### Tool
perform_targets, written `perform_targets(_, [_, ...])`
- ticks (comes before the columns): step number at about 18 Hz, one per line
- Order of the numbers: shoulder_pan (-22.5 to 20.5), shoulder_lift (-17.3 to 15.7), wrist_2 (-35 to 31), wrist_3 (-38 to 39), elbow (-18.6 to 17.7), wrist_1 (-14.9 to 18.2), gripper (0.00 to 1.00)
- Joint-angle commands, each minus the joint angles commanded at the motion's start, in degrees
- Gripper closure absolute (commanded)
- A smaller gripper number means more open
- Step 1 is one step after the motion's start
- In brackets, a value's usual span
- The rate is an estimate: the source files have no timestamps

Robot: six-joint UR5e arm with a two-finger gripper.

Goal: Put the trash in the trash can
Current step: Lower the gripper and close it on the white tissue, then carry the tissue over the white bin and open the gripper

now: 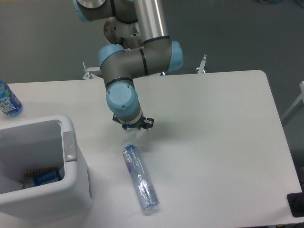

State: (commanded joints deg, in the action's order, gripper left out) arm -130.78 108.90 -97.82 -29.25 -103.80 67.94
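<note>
You had the gripper [131,130] closing just beyond the bottle [139,177] cap, fingers visible, a little above the table.

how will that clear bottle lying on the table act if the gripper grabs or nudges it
The clear bottle lies on its side on the table, so a sideways nudge would probably roll it. It looks empty and see-through, so it is likely light for its length. Its thin walls may buckle and feel slick under the gripper, whose fingers are visible below the wrist.
</note>
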Motion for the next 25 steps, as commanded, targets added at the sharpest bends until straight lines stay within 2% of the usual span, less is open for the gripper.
perform_targets(1, [-0.35,-0.44,0.00,-1.32,0.00,0.61,1.00])
perform_targets(3, [-1.32,-2.63,0.09,-3.52,0.78,4.11,1.00])
perform_targets(6, [-2.55,-5.35,0.70,-5.46,3.77,9.13,1.00])
perform_targets(9, [-3.25,-7.20,3.59,-5.11,7.46,10.63,1.00])
perform_targets(12, [-6.23,-9.83,11.57,-4.59,11.41,10.37,1.00])
perform_targets(17, [-12.12,-12.39,30.73,1.29,17.66,9.93,1.00])
perform_targets(20, [-13.54,-12.66,37.95,7.52,19.42,6.70,1.00])
perform_targets(25, [-12.84,-12.66,45.43,19.30,19.51,-3.58,1.00])
